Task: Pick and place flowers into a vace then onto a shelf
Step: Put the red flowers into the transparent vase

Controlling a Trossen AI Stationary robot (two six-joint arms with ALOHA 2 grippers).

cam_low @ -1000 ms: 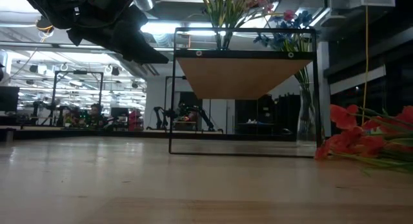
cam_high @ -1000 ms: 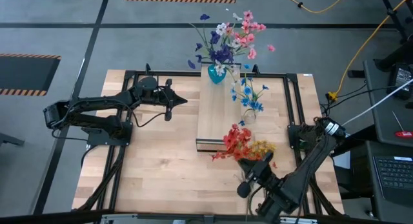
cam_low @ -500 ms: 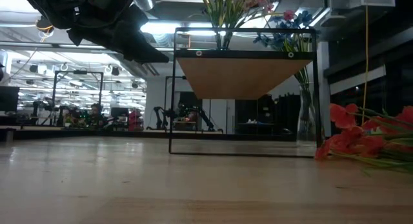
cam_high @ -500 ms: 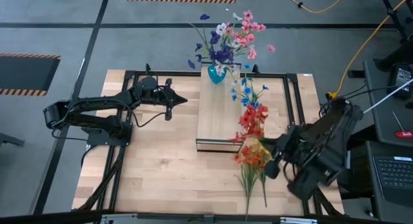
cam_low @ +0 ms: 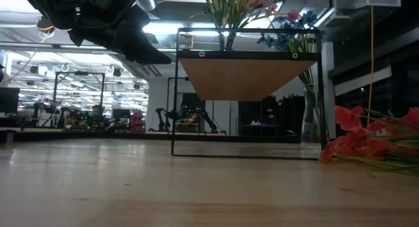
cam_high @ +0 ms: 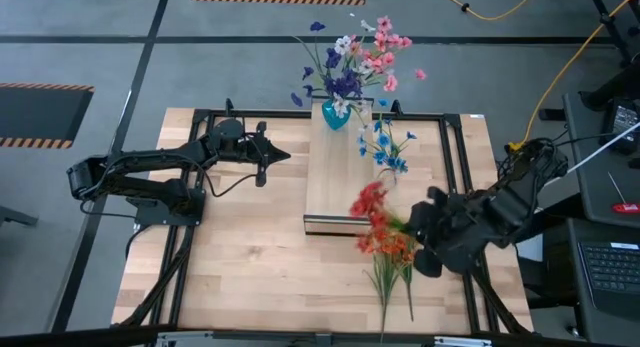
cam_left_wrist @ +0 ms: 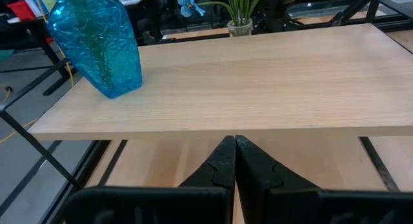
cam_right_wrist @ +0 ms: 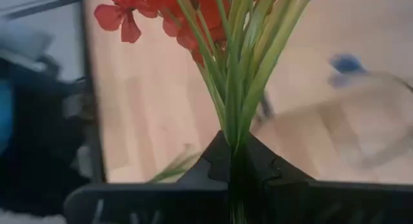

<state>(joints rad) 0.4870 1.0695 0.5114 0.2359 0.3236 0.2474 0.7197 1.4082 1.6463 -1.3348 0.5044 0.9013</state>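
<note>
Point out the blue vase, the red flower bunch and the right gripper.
blue vase (cam_left_wrist: 103, 46), left wrist view, middle of its glass body.
red flower bunch (cam_high: 381, 230), high view, on the red blooms.
right gripper (cam_right_wrist: 233, 161), right wrist view, between the fingertips shut on the stems.

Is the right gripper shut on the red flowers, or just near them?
Shut on them: the right gripper has its fingers pinched together around the green stems of the red flowers, which rise straight out from between them.

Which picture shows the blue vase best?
The left wrist view: the blue vase stands close up on the shelf. The high view shows only its top under flowers. The low view shows just stems above the shelf; the right wrist view shows none.
</note>
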